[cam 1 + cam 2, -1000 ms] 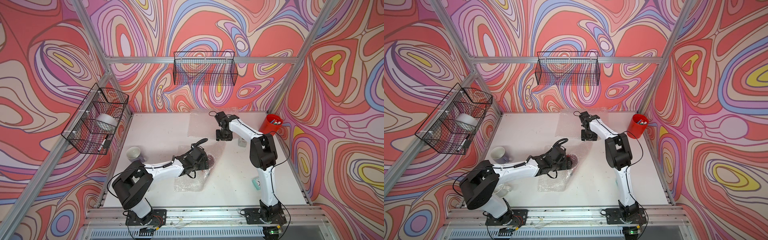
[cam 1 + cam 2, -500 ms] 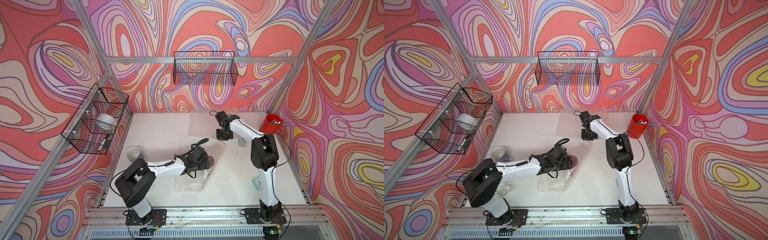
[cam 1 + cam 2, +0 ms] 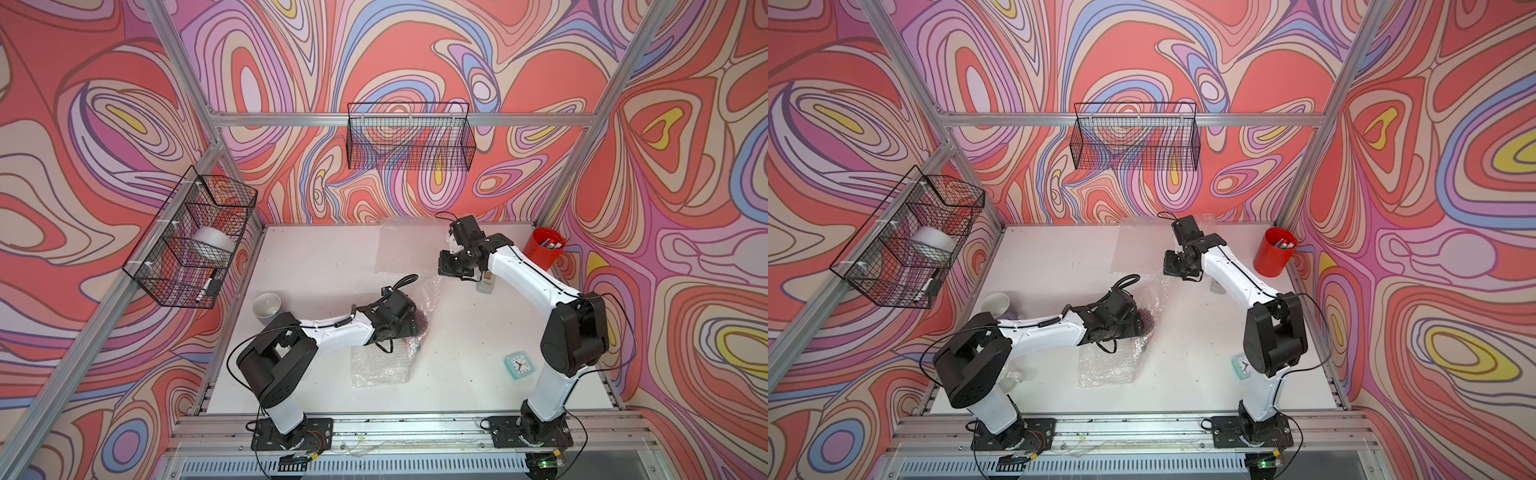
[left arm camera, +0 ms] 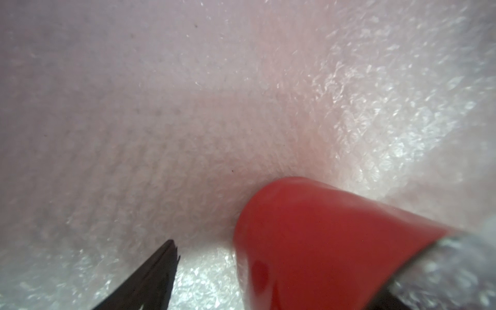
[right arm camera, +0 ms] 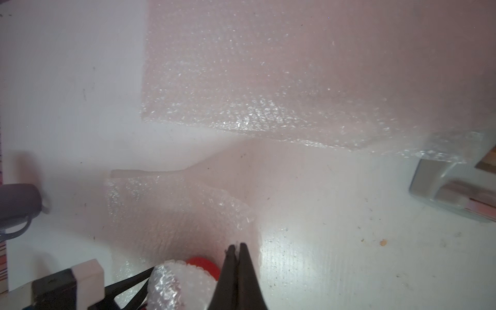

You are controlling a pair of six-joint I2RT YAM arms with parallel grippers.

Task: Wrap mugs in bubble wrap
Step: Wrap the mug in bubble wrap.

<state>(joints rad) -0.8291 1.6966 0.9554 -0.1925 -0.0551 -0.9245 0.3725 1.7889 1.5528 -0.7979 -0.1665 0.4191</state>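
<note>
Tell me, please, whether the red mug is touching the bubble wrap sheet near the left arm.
Touching. The left wrist view shows the red mug lying on the bubble wrap sheet, whose bubbled surface meets the mug's side with no gap.

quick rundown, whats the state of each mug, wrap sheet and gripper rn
left gripper, jaws open, straddling the red mug
right gripper, jaws shut; grip on wrap unclear
red mug, on the near bubble wrap sheet, partly covered
near bubble wrap sheet, one side folded up around the red mug
far bubble wrap sheet, lying flat
white mug, upright, unwrapped
glass mug, unwrapped
</note>
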